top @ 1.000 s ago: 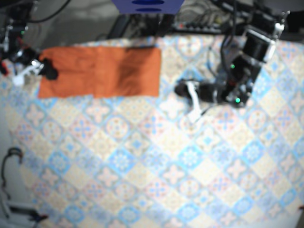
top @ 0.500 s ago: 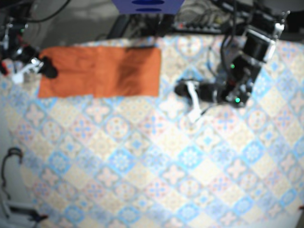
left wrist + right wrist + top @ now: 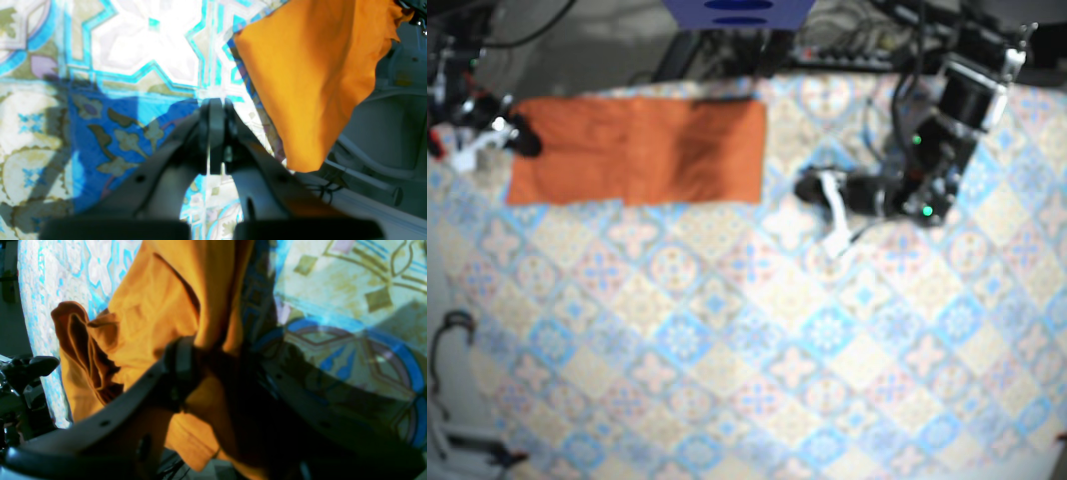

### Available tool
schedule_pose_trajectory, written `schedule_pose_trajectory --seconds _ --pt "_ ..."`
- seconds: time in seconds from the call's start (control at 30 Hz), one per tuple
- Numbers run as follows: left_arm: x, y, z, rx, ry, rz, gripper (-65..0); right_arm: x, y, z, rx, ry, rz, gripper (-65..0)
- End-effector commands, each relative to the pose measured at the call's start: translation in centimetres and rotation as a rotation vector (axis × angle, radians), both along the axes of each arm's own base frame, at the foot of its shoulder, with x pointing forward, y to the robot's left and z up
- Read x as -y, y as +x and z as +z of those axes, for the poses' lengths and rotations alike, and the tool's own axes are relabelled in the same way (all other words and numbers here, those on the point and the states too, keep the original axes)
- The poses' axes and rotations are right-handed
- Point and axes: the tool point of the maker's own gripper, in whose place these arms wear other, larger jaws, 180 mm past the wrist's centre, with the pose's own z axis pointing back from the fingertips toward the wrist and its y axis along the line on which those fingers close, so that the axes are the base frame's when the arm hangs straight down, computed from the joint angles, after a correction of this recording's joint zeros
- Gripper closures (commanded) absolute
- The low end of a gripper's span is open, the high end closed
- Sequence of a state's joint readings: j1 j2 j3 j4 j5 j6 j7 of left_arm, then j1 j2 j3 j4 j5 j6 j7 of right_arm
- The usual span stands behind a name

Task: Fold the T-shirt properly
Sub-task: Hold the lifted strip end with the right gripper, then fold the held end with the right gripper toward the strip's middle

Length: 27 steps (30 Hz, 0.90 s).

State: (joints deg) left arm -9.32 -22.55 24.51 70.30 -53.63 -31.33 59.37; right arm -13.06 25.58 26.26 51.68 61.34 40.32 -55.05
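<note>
Over at 2 o'clock on the table, the left arm (image 3: 942,130) comes in bent, its forearm laid low and reaching toward 9 o'clock. At its tip, the left gripper (image 3: 214,113) has both jaws pressed flat together, clenched on nothing, hovering well above the patterned tablecloth (image 3: 757,340). From its wrist camera, a corner of orange fabric shows up at 2 o'clock, apart from the fingertips, not touching them.

Now to the far side: the right arm (image 3: 462,95) drops in from the 10 o'clock corner, mostly out of the overhead view, with only the wrist and tool showing. The right gripper (image 3: 515,138) sits right on the 9 o'clock edge of the T-shirt (image 3: 637,150). Up close, its jaws are partly parted with a bunched wad of orange cloth lying between them, and it is still closing on the shirt. Folds of fabric pile up toward 9 o'clock of the fingers, with tablecloth showing toward 3 o'clock.

The T-shirt itself lies as a long flat orange rectangle at 11 o'clock on the table, long side running 9 to 3, near the far edge, well apart from the left gripper.
</note>
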Motion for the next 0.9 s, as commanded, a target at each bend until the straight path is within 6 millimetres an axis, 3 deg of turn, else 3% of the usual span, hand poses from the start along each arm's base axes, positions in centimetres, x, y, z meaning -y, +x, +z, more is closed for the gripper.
schedule_pose_trajectory --seconds 0.0,0.3,0.43,0.67,0.87 --pt "0.0 1.2 1.1 0.037 -0.019 0.006 0.0 0.4 -1.1 -0.4 -0.053 -0.023 0.035 -17.3" --pt "0.0 1.2 1.1 0.037 -0.019 0.006 0.0 -1.2 -0.4 -0.9 -0.041 -0.023 0.078 -2.2" --pt "0.0 1.2 1.1 0.036 -0.018 0.005 0.0 -2.2 -0.1 -1.3 -0.032 -0.022 0.102 -1.5" --pt "-0.8 1.2 1.0 0.036 -0.003 0.007 0.0 -2.1 0.1 -1.2 -0.023 -0.025 0.098 -1.4" --pt "-1.4 1.2 1.0 0.037 0.011 0.009 0.0 -2.6 2.4 1.4 0.069 -0.071 0.162 -1.4"
